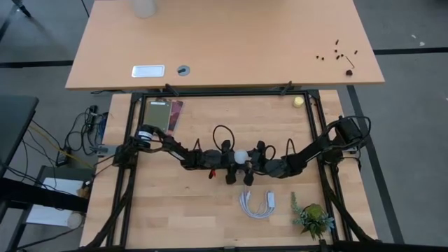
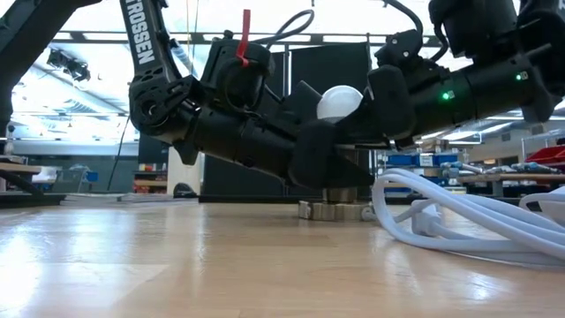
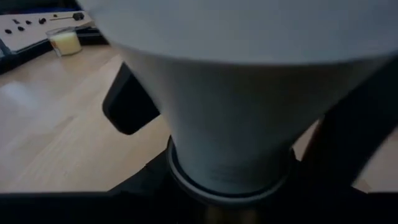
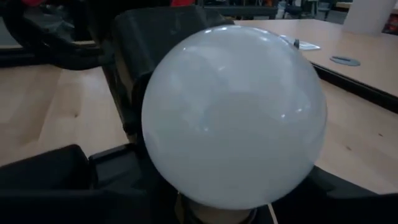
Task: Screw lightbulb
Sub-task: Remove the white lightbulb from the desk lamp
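Centrally on the worktop (image 1: pixel 210 210), both arms converge from the left and right edges, and the lightbulb (image 1: pixel 241 157) stands upright between the left claw (image 1: pixel 229 166) and right claw (image 1: pixel 253 159), equally near both, above a metal socket (image 2: pixel 335 209). Whether either claw grips it I cannot tell. Its globe is frosted white, neck narrowing downward.
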`<act>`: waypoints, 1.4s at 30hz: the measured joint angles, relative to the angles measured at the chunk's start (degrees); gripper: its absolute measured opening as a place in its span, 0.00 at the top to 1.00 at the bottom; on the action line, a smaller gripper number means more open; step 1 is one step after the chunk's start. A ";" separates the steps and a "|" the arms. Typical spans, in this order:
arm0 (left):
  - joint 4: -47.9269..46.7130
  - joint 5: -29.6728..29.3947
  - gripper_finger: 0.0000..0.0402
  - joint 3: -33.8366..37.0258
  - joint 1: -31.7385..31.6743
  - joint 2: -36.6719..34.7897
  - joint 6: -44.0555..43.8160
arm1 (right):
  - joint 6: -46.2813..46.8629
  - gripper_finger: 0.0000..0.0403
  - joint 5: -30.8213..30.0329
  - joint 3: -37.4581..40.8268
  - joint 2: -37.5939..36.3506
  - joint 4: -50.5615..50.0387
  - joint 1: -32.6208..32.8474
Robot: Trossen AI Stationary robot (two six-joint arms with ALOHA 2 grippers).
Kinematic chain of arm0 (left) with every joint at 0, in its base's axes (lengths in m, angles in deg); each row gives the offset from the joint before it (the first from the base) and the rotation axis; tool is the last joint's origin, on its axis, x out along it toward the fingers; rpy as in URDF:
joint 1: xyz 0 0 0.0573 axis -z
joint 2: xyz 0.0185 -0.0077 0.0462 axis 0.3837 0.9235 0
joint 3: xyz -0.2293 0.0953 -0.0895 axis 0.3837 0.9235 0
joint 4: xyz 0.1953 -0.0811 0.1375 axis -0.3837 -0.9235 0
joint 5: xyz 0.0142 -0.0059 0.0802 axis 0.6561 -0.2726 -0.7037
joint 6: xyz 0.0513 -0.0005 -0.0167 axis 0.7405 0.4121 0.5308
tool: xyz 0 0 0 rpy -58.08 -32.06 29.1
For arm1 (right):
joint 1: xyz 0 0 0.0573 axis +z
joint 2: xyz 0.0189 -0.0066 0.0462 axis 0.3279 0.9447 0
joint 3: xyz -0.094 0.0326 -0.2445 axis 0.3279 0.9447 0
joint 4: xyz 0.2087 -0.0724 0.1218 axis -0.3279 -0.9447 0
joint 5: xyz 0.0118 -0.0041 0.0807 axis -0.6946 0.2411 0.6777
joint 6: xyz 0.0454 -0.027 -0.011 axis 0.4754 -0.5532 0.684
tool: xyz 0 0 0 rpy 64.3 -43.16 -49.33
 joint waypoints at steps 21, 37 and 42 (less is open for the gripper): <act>-2.41 1.68 0.48 6.78 0.34 -7.28 -0.80 | -0.24 0.48 1.80 0.49 -0.11 1.84 -0.16; -2.81 1.71 0.54 5.16 0.19 -6.73 1.97 | -0.79 0.48 3.26 0.49 -0.11 1.91 -0.16; -2.26 1.72 0.50 5.07 0.18 -6.73 0.21 | -0.96 0.45 3.29 0.47 -0.11 2.18 -0.16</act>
